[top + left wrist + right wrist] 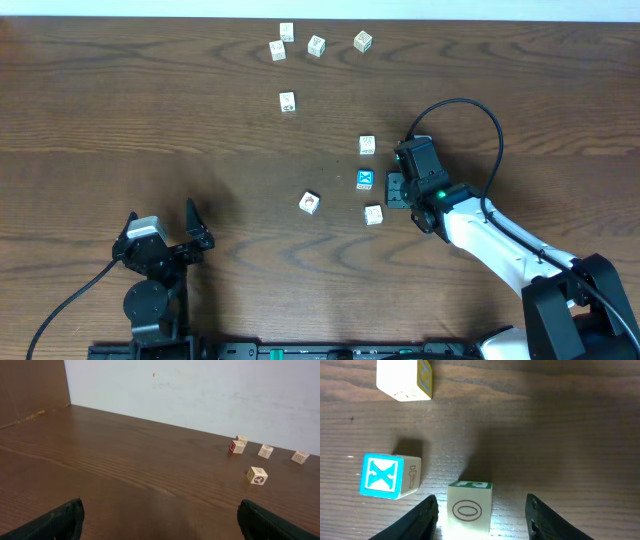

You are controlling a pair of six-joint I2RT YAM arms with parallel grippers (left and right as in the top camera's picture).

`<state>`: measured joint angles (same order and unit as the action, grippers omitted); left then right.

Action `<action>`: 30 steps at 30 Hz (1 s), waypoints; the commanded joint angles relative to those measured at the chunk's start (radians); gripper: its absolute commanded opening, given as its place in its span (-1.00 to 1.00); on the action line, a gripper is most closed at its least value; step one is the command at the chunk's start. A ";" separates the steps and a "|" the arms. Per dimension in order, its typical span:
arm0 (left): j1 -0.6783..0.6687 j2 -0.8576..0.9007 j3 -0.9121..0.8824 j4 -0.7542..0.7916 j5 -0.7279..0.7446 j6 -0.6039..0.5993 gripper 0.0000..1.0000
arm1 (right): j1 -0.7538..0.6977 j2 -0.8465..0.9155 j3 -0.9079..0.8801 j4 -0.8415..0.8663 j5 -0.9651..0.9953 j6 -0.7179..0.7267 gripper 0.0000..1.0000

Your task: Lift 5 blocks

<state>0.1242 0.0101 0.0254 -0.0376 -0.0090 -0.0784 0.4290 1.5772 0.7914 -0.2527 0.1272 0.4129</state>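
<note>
Judging from overhead, nothing is raised: the blue X block (365,180) lies on the table (150,120) right of centre, with the reddish-picture block (309,202) to its left, one cream block (373,214) nearer and another (367,145) farther. The far cubes (316,45) are grouped by the far edge. The right gripper (397,188) hangs just right of the blue one, and the left gripper (163,220) sits near-left. At the left wrist, its jaws gape with nothing between. At the right wrist, the jaws stand apart astride a green-topped cube (470,507), clear of it. All five lifts look undone.
</note>
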 commanded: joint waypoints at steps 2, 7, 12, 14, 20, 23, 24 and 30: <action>0.003 -0.006 -0.021 -0.035 -0.017 -0.002 0.96 | 0.005 0.009 -0.002 0.003 -0.021 -0.003 0.06; 0.003 -0.006 -0.021 -0.035 -0.017 -0.002 0.96 | 0.005 0.019 -0.002 0.002 -0.028 -0.003 0.10; 0.003 -0.006 -0.021 -0.035 -0.017 -0.002 0.96 | 0.005 0.028 -0.002 0.003 -0.028 -0.003 0.06; 0.003 -0.006 -0.021 -0.035 -0.017 -0.002 0.96 | 0.005 0.028 -0.002 0.003 -0.028 -0.003 0.05; 0.003 -0.006 -0.021 -0.035 -0.017 -0.002 0.96 | 0.005 0.029 -0.002 0.003 -0.027 -0.003 0.01; 0.003 -0.006 -0.021 -0.035 -0.017 -0.002 0.96 | 0.005 0.030 -0.003 0.003 -0.027 -0.003 -0.02; 0.003 -0.006 -0.021 -0.035 -0.017 -0.002 0.96 | 0.005 0.030 -0.003 0.003 -0.027 -0.003 -0.03; 0.003 -0.006 -0.021 -0.035 -0.017 -0.002 0.96 | 0.005 0.031 -0.003 0.004 -0.026 -0.004 -0.04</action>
<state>0.1242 0.0101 0.0254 -0.0376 -0.0090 -0.0784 0.4290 1.5993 0.7914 -0.2501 0.1013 0.4126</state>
